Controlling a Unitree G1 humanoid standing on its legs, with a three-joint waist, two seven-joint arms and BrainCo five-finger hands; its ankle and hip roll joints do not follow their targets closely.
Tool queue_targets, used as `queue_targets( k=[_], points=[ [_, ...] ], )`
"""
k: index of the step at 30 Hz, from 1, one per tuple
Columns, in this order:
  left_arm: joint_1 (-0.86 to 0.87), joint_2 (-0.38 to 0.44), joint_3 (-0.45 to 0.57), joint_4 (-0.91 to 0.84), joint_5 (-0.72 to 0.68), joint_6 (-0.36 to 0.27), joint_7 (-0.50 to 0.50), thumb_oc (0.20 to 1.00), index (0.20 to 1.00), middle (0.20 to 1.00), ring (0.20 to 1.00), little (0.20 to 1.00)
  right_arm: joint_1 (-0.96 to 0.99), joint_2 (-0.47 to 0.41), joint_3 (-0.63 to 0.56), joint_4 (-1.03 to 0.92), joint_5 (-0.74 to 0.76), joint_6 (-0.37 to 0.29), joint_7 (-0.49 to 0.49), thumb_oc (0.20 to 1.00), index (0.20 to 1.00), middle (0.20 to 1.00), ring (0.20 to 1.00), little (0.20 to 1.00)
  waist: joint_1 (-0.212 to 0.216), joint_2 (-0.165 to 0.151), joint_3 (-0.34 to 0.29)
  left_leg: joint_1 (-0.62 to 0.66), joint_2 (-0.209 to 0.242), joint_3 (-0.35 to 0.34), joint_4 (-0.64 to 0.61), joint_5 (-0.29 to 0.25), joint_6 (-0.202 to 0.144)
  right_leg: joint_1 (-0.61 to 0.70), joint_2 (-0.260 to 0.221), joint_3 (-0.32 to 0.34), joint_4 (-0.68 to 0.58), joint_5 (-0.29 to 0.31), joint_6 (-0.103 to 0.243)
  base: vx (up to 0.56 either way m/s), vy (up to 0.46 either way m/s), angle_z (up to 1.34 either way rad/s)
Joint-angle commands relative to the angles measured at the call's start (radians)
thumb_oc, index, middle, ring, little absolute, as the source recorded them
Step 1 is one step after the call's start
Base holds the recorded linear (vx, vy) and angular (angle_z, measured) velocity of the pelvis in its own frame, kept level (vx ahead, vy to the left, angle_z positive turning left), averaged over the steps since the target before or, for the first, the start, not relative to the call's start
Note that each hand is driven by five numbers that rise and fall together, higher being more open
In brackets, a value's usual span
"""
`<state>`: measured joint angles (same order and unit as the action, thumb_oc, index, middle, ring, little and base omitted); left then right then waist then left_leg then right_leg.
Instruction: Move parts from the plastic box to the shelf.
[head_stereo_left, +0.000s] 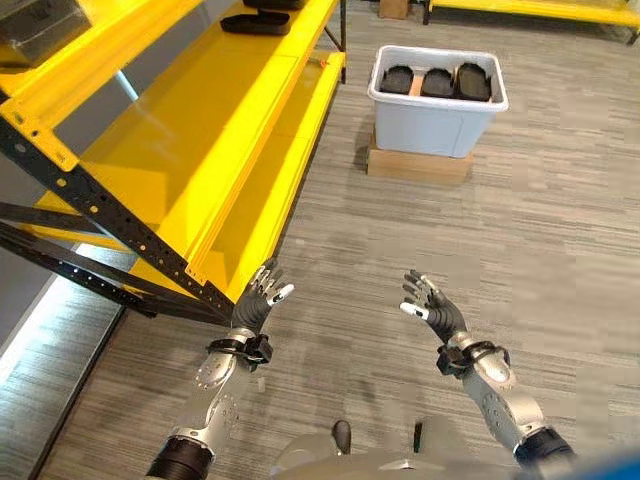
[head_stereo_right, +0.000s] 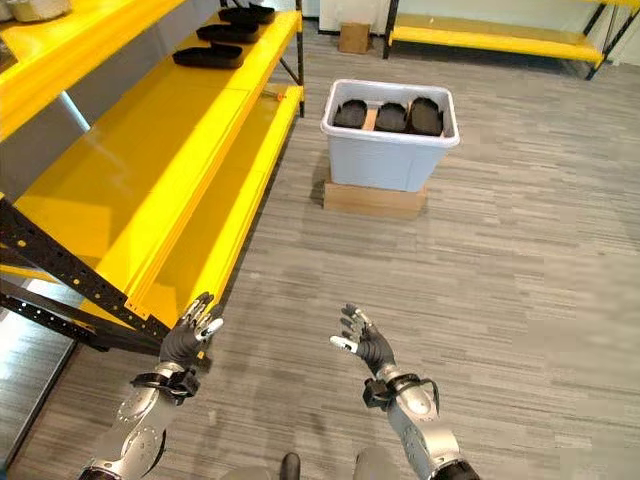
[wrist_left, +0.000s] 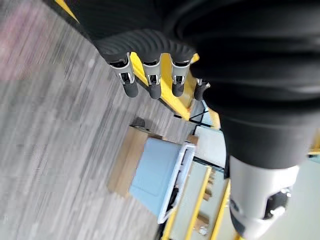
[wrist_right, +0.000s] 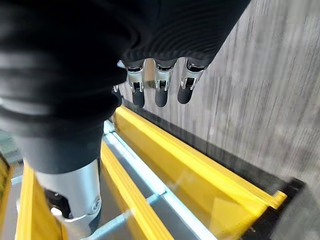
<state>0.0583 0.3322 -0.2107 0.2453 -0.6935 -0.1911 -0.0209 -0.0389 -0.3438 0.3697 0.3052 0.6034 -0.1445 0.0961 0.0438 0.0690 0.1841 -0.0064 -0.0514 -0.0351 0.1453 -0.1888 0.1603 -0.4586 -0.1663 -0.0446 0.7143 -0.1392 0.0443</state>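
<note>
While both hands hang empty well short of the box, nothing is held yet.

Parts: three dark, rounded parts (head_stereo_right: 389, 116) stand side by side in the plastic box (head_stereo_right: 385, 158), which rests on a flat cardboard base (head_stereo_right: 372, 198).
Shelf: the yellow shelf (head_stereo_right: 150, 140) stands on the robot's left and already carries similar parts (head_stereo_right: 208, 57).
Left hand: left hand (head_stereo_right: 190, 338) has loosely spread fingers and holds nothing.
Right hand: right hand (head_stereo_right: 365, 340) is likewise spread and empty.
Handling: the parts look rigid, smooth and probably light; grasping across the narrow upper edge seems best.

Yellow shelf (head_stereo_right: 150, 150) holds black parts (head_stereo_right: 208, 57); grey floor (head_stereo_right: 520, 260) holds brown board (head_stereo_right: 372, 199) under plastic box (head_stereo_right: 385, 155)
</note>
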Motion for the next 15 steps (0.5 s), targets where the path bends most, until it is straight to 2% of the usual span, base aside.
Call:
queue_targets(
  k=[1,2,3,4,5,7,9,10,12,13,14,15],
  points=[
    [0.000,0.010,0.014,-0.067,0.010,-0.055,-0.009,1.000,1.000,1.000,1.000,1.000,-0.032,-0.001,-0.015,-0.014,-0.023,-0.046,-0.008,1.000,1.000,1.000,1.000,1.000,-0.041,-0.034,-0.018,-0.004,-0.003,-0.036,-0.086,0.125,-0.102,0.248,-0.032,-0.035,-0.532,0.193,0.072,0.44,-0.293,0.07],
    [0.006,0.004,0.022,-0.070,0.006,-0.058,-0.012,1.000,1.000,1.000,1.000,1.000,-0.039,-0.006,-0.022,-0.024,-0.045,-0.039,-0.014,1.000,1.000,1.000,1.000,1.000,-0.060,-0.046,-0.010,0.058,0.008,-0.049,-0.115,0.100,-0.123,0.213,-0.073,0.009,-0.665,0.315,0.119,0.51,-0.377,0.80],
    [0.000,-0.002,0.018,-0.054,0.012,-0.058,-0.013,1.000,1.000,1.000,1.000,1.000,-0.036,-0.005,-0.029,-0.026,-0.041,-0.037,-0.013,1.000,1.000,1.000,1.000,1.000,-0.057,-0.071,-0.019,0.082,0.014,-0.058,-0.108,0.065,-0.138,0.260,-0.063,0.010,-0.703,0.309,0.113,0.50,-0.389,0.90],
    [-0.005,-0.006,0.010,-0.050,0.022,-0.059,-0.017,1.000,1.000,1.000,1.000,1.000,-0.037,-0.008,-0.029,-0.025,-0.039,-0.038,-0.012,1.000,1.000,1.000,1.000,1.000,-0.058,-0.076,-0.034,0.086,0.025,-0.058,-0.110,0.057,-0.146,0.273,-0.059,0.006,-0.712,0.311,0.110,0.30,-0.283,1.19],
    [-0.015,-0.009,0.005,-0.049,0.024,-0.061,-0.011,1.000,1.000,1.000,1.000,1.000,-0.043,-0.015,-0.031,-0.023,-0.036,-0.041,-0.018,1.000,1.000,1.000,1.000,1.000,-0.061,-0.074,-0.042,0.078,0.038,-0.063,-0.096,0.052,-0.154,0.278,-0.047,-0.001,-0.688,0.304,0.104,0.27,-0.321,0.98],
    [-0.047,-0.027,-0.010,-0.036,0.000,-0.059,0.006,1.000,1.000,1.000,1.000,1.000,-0.066,-0.032,-0.052,-0.018,-0.034,-0.048,-0.033,1.000,1.000,1.000,1.000,1.000,-0.075,-0.065,-0.056,0.098,0.108,-0.073,-0.068,0.036,-0.184,0.282,0.000,-0.049,-0.612,0.236,0.071,0.30,-0.390,0.53],
    [-0.069,-0.029,-0.020,-0.026,-0.004,-0.059,0.015,1.000,1.000,1.000,1.000,1.000,-0.065,-0.037,-0.062,-0.016,-0.031,-0.052,-0.044,1.000,1.000,1.000,1.000,1.000,-0.090,-0.060,-0.056,0.096,0.142,-0.081,-0.046,0.046,-0.198,0.265,0.025,-0.056,-0.560,0.195,0.056,0.23,-0.300,-0.19],
    [-0.066,-0.032,-0.024,-0.031,-0.005,-0.057,0.013,1.000,1.000,1.000,1.000,1.000,-0.056,-0.046,-0.067,-0.017,-0.027,-0.056,-0.047,1.000,1.000,1.000,1.000,1.000,-0.096,-0.054,-0.056,0.084,0.166,-0.085,0.014,0.079,-0.210,0.266,0.051,-0.063,-0.537,0.165,0.034,0.24,-0.276,-0.27],
    [-0.063,-0.029,-0.024,-0.039,-0.011,-0.052,0.012,1.000,1.000,1.000,1.000,1.000,-0.049,-0.052,-0.068,-0.016,-0.024,-0.054,-0.045,1.000,1.000,1.000,1.000,1.000,-0.093,-0.055,-0.052,0.060,0.169,-0.096,0.102,0.133,-0.213,0.287,0.072,-0.058,-0.539,0.147,0.014,0.22,-0.244,-0.11],
    [-0.049,-0.027,-0.023,-0.052,-0.015,-0.048,0.004,1.000,1.000,1.000,1.000,1.000,-0.030,-0.059,-0.077,-0.021,-0.017,-0.056,-0.043,1.000,1.000,1.000,1.000,1.000,-0.087,-0.065,-0.043,-0.008,0.162,-0.107,0.270,0.225,-0.206,0.327,0.091,-0.049,-0.559,0.133,-0.018,0.23,-0.275,-0.28],
    [-0.039,-0.026,-0.020,-0.059,-0.019,-0.045,0.001,1.000,1.000,1.000,1.000,1.000,-0.016,-0.064,-0.084,-0.028,-0.015,-0.059,-0.041,1.000,1.000,1.000,1.000,1.000,-0.079,-0.079,-0.033,-0.048,0.151,-0.107,0.372,0.275,-0.200,0.355,0.096,-0.043,-0.571,0.127,-0.033,0.20,-0.268,-0.25],
    [-0.033,-0.023,-0.020,-0.063,-0.021,-0.041,-0.002,1.000,1.000,1.000,1.000,1.000,-0.009,-0.070,-0.088,-0.033,-0.015,-0.060,-0.042,1.000,1.000,1.000,1.000,1.000,-0.070,-0.089,-0.021,-0.091,0.130,-0.112,0.438,0.282,-0.194,0.376,0.096,-0.039,-0.580,0.122,-0.043,0.19,-0.239,-0.08]
  ],
)
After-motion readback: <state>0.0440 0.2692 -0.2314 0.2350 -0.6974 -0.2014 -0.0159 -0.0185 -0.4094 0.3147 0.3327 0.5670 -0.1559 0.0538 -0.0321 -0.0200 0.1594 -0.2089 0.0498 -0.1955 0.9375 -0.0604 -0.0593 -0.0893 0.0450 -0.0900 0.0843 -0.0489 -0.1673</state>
